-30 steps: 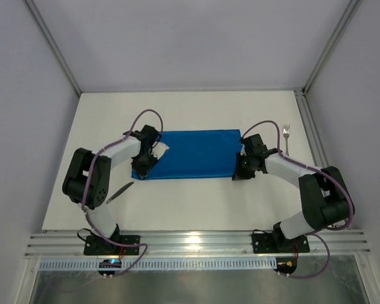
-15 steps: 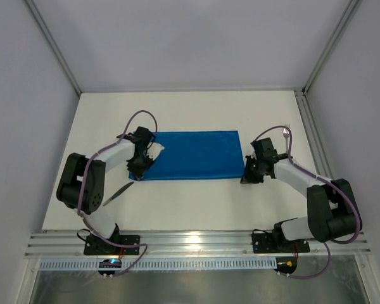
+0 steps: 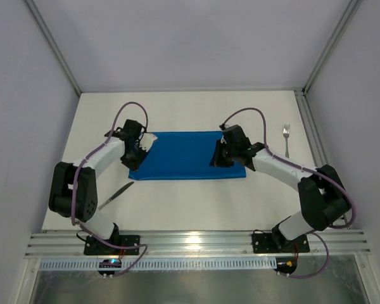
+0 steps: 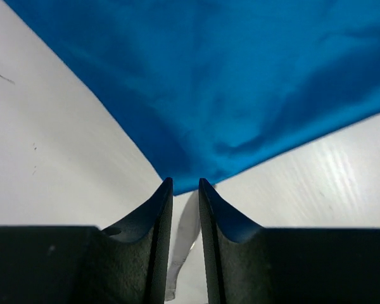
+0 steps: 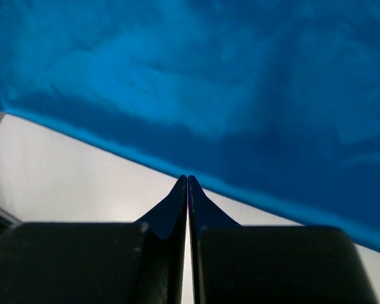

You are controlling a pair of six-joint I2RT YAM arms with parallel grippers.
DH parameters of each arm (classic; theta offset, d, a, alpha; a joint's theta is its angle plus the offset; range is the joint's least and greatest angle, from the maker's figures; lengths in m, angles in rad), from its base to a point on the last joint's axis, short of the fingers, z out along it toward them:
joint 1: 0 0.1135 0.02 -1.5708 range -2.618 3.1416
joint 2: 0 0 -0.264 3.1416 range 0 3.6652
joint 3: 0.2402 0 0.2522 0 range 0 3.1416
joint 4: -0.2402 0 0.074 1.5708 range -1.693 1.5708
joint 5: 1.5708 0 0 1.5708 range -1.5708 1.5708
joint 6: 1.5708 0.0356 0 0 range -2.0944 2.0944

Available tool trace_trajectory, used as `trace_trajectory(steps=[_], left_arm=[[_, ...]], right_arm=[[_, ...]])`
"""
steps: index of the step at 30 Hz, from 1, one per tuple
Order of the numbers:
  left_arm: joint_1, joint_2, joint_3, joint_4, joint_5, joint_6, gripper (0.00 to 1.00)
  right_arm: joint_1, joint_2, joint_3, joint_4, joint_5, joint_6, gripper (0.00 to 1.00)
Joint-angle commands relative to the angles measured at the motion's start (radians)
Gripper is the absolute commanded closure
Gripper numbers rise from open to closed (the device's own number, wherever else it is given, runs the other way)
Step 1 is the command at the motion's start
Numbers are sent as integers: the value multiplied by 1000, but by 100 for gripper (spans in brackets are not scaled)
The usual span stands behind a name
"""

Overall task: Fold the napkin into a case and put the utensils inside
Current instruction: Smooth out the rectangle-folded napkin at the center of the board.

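The bright blue napkin (image 3: 180, 155) (image 4: 240, 76) (image 5: 209, 76) lies flat as a wide rectangle in the middle of the table. My left gripper (image 3: 133, 158) (image 4: 185, 185) hangs over its left end. The jaws stand a narrow gap apart with nothing between them, and a napkin corner lies just past the tips. My right gripper (image 3: 216, 159) (image 5: 187, 178) is shut above the napkin's right part. Its tips sit at the cloth's edge, and I see no cloth in them. The silver fork (image 3: 286, 138) lies at the far right. The dark knife (image 3: 117, 192) lies in front of the napkin's left end.
An aluminium rail (image 3: 190, 244) runs along the near edge, under the arm bases. A second rail (image 3: 307, 126) borders the table's right side, close to the fork. Grey walls close in the left, right and back.
My right gripper moved left, from beyond the napkin's right edge to above its right part, uncovering the fork. The left gripper shifted left and back, and its jaws parted slightly.
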Motion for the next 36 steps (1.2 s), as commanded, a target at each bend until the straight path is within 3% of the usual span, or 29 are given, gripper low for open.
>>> trace_trajectory(steps=[1, 8, 17, 22, 28, 32, 34, 36], left_arm=[[41, 72, -32, 96, -96, 10, 76], [49, 141, -69, 156, -70, 21, 76], [58, 190, -98, 207, -107, 21, 77], [64, 190, -109, 216, -119, 35, 77], [66, 200, -115, 218, -124, 44, 78], [66, 201, -113, 212, -117, 50, 77], [66, 197, -113, 213, -111, 52, 77], [64, 195, -110, 209, -96, 59, 77]], right_arm=[[4, 74, -5, 92, 89, 77, 96], [-105, 130, -149, 116, 122, 111, 96], [-146, 38, -223, 78, 161, 119, 96], [-285, 5, -318, 115, 94, 132, 96], [-306, -1, -332, 130, 77, 172, 96], [-310, -111, -373, 62, 166, 302, 96], [-312, -160, -376, 15, 285, 307, 96], [-322, -191, -372, -28, 307, 284, 96]])
